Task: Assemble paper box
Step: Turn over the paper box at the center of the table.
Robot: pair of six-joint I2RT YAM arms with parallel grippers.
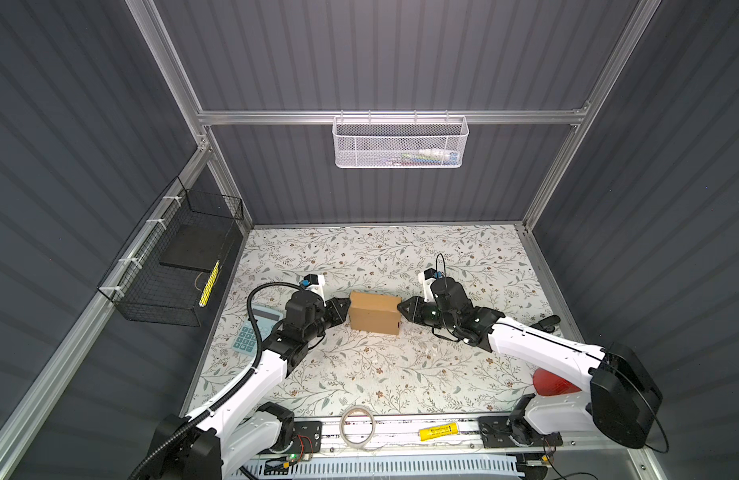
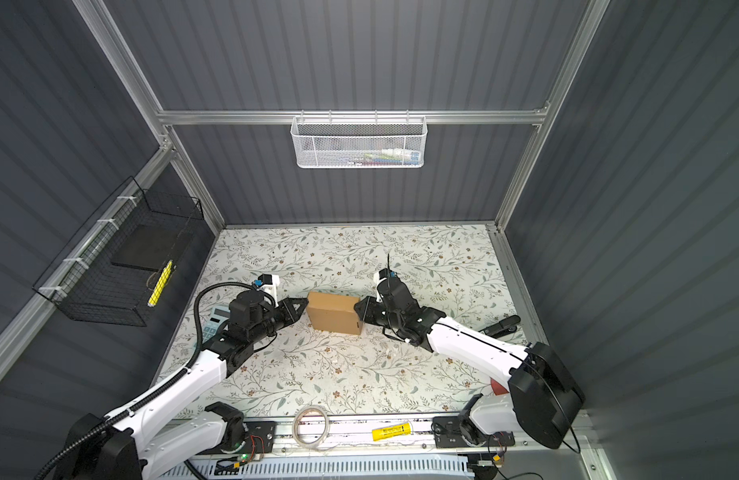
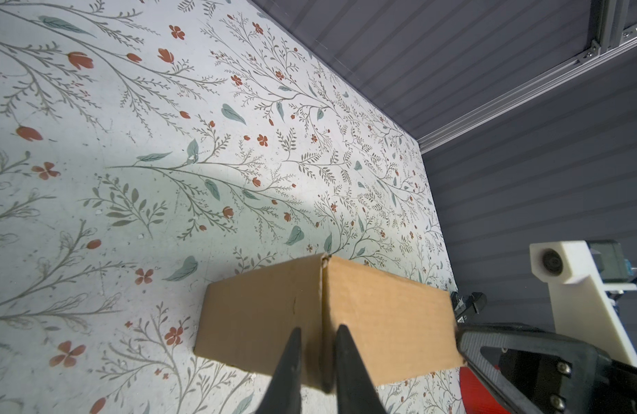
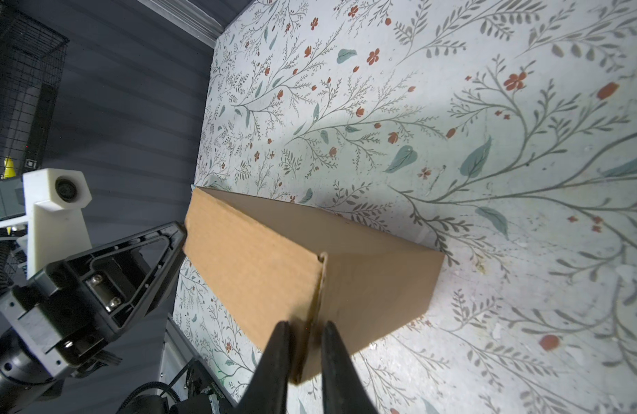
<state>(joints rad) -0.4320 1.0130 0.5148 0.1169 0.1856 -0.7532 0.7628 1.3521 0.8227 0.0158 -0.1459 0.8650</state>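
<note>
The box [image 1: 375, 312] is matt brown corrugated cardboard. The table [image 1: 359, 374] has a smooth printed floral cover. At twelve o'clock hangs a white metal mesh basket [image 1: 401, 141].

calculator [image 1: 243, 340], tape roll [image 1: 343, 428], white mesh basket [image 1: 401, 145] (on the back rail)

Paper box [image 1: 375, 312] sits mid-table [image 1: 359, 257]. Left gripper [image 1: 347, 308] at box's 9 o'clock, tips touching that end. Right gripper [image 1: 399, 307] at 3 o'clock, tips touching the opposite end. Calculator [image 1: 255, 328] further out at 9 o'clock, partly under the left arm [image 1: 255, 374]. Dome-shaped object [image 1: 550, 384] at 4 o'clock, partly under the right arm [image 1: 538, 345]. Tape roll [image 1: 358, 428] at 6 o'clock on the front rail [image 1: 396, 426], with a tube [image 1: 438, 432] near it toward 5 o'clock. Mesh basket [image 1: 401, 143] at 12 o'clock on the back wall. Wire basket [image 1: 172, 270] at 10 o'clock on the side wall, a flat pad [image 1: 193, 245] in it.
</note>
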